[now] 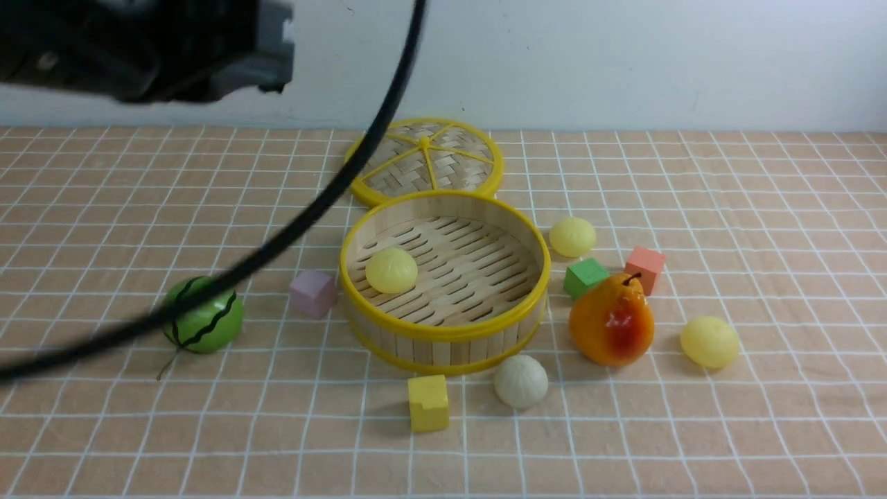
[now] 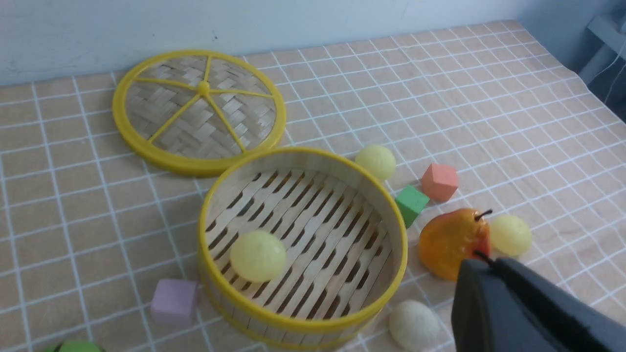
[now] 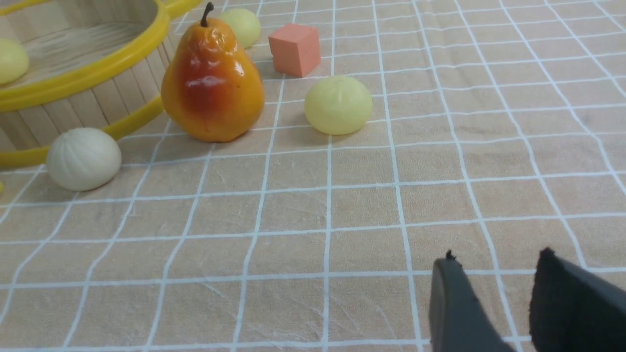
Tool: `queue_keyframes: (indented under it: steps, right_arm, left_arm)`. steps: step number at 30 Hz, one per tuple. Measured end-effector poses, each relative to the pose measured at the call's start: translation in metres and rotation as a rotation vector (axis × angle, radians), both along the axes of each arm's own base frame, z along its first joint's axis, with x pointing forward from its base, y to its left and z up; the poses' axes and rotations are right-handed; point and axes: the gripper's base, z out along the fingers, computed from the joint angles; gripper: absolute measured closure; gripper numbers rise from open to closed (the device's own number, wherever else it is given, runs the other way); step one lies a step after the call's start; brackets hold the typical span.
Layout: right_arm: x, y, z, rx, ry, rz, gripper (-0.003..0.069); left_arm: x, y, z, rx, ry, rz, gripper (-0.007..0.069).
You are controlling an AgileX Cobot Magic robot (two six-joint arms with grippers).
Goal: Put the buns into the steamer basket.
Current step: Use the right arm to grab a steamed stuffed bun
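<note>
Left arm (image 1: 138,48) raised high at the upper left of the front view, blurred, with a black cable (image 1: 312,208) sweeping down from it. Left pincer (image 2: 481,261) clenched, empty, well above the worktop (image 1: 762,430). Right pincer (image 3: 496,259) low over bare cloth, released, nothing between its fingers. Worktop covered in peach cloth with a white grid. Nearest: yellow wooden notched block (image 1: 427,403), then the off-white ribbed round bun (image 1: 520,380) just in front of the round bamboo-slat steamer basket with yellow rims (image 1: 443,346). Orange-yellow glossy pear (image 1: 611,319) right of basket, pale yellow round bun (image 1: 709,342) right of the pear, apart. Second pale yellow bun (image 1: 391,270) inside basket, left side of the slatted floor. Green striped watermelon ball (image 1: 203,315) and lilac cube (image 1: 313,292) left of basket. Green cube (image 1: 585,277) and coral cube (image 1: 644,269) behind the pear. Third pale yellow bun (image 1: 572,236) outside, at basket's far right. Flat woven yellow-rimmed lid (image 1: 429,163) lies just behind basket. Pale blank wall (image 1: 624,62) at back.
</note>
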Motion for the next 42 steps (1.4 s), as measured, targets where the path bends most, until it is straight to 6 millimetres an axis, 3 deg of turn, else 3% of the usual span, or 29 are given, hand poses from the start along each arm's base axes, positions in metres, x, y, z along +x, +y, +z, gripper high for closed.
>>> queue_keyframes:
  steps: [8, 15, 21, 30, 31, 36, 42]
  right_arm:
    - [0.0, 0.0, 0.0, 0.0, 0.0, 0.0, 0.042]
    - [0.0, 0.0, 0.0, 0.0, 0.0, 0.0, 0.042]
    - [0.0, 0.0, 0.0, 0.0, 0.0, 0.0, 0.042]
    - [0.001, 0.002, 0.002, 0.078, -0.022, -0.001, 0.042]
    - [0.002, 0.004, 0.005, 0.211, -0.063, -0.01, 0.042]
    - [0.004, 0.004, 0.02, 0.519, -0.199, -0.052, 0.042]
    - [0.004, 0.004, 0.025, 0.718, -0.229, -0.075, 0.042]
  left_arm:
    - [-0.074, 0.035, -0.101, -0.155, -0.028, 0.078, 0.0638]
    - [-0.112, 0.059, -0.154, -0.268, -0.179, 0.159, 0.0638]
    - [-0.122, 0.066, -0.155, -0.317, -0.28, 0.181, 0.0638]
    - [-0.122, 0.066, -0.156, -0.319, -0.274, 0.18, 0.0638]
    - [-0.122, 0.066, -0.156, -0.319, -0.273, 0.179, 0.0638]
    - [-0.122, 0.066, -0.156, -0.319, -0.273, 0.179, 0.0638]
    - [-0.122, 0.066, -0.156, -0.318, -0.272, 0.179, 0.0638]
